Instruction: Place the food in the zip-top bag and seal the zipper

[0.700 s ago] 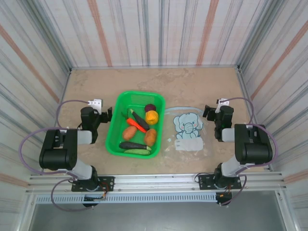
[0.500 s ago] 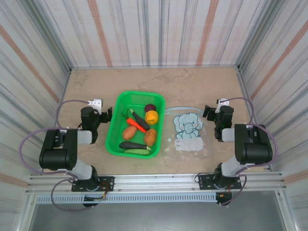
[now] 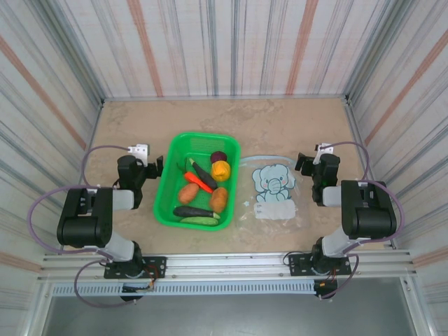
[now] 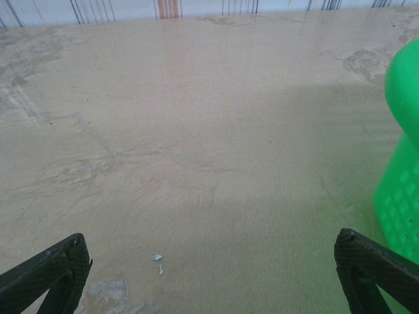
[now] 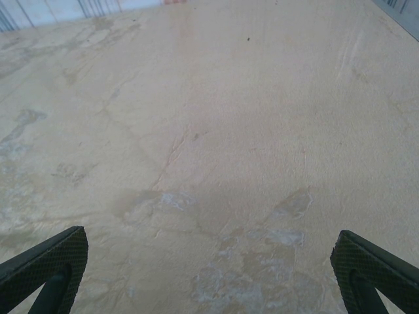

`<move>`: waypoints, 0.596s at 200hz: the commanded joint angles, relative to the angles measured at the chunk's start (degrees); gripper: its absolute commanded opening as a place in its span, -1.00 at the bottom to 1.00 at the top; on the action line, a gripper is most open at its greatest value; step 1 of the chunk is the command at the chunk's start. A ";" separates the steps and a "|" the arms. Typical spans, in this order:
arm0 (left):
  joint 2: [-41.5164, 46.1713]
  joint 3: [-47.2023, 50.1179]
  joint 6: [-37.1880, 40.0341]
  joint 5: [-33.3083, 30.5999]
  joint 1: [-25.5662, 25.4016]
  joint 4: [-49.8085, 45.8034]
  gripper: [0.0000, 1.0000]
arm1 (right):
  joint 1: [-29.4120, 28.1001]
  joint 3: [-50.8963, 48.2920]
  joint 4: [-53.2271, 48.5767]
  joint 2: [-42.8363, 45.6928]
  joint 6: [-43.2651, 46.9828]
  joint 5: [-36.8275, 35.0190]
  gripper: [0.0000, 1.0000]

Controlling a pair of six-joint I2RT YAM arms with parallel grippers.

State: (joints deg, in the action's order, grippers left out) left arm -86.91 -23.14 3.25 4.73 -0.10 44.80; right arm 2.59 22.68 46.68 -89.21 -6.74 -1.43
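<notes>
Jaws, left and right, gape wide, tips cropped; zip-top bag [image 3: 273, 183] edges barely show.

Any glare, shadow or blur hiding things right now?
Top external: even light, sharp, though the clear zip-top bag has faint edges. Left wrist: the green basket looks soft and casts a shadow on the table. Right wrist: mild sheen, no harsh glare.

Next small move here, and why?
Probably swing the left gripper right, over the green basket, toward the carrot: its jaws stand open and empty, all the food sits in the basket, and the zip-top bag lies flat beside it.
</notes>
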 commanded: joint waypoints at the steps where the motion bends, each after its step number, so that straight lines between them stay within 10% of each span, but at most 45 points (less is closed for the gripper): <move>1: 0.42 -0.81 1.16 -0.14 -0.43 -0.24 0.97 | 0.22 0.70 -0.16 0.43 1.59 0.80 0.98; 74: 2.40 -1.96 1.66 1.02 -0.35 -3.63 0.97 | 0.22 1.33 -1.95 1.62 1.73 0.89 0.99; 119: 10.55 -4.13 1.02 -1.81 -0.79 -13.29 0.97 | 0.05 8.96 -19.94 9.97 1.10 -0.80 0.99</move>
State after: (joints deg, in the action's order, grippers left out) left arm -81.08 -24.56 3.81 4.40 -0.49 37.63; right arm 2.59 26.72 36.27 -83.94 -6.74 -1.50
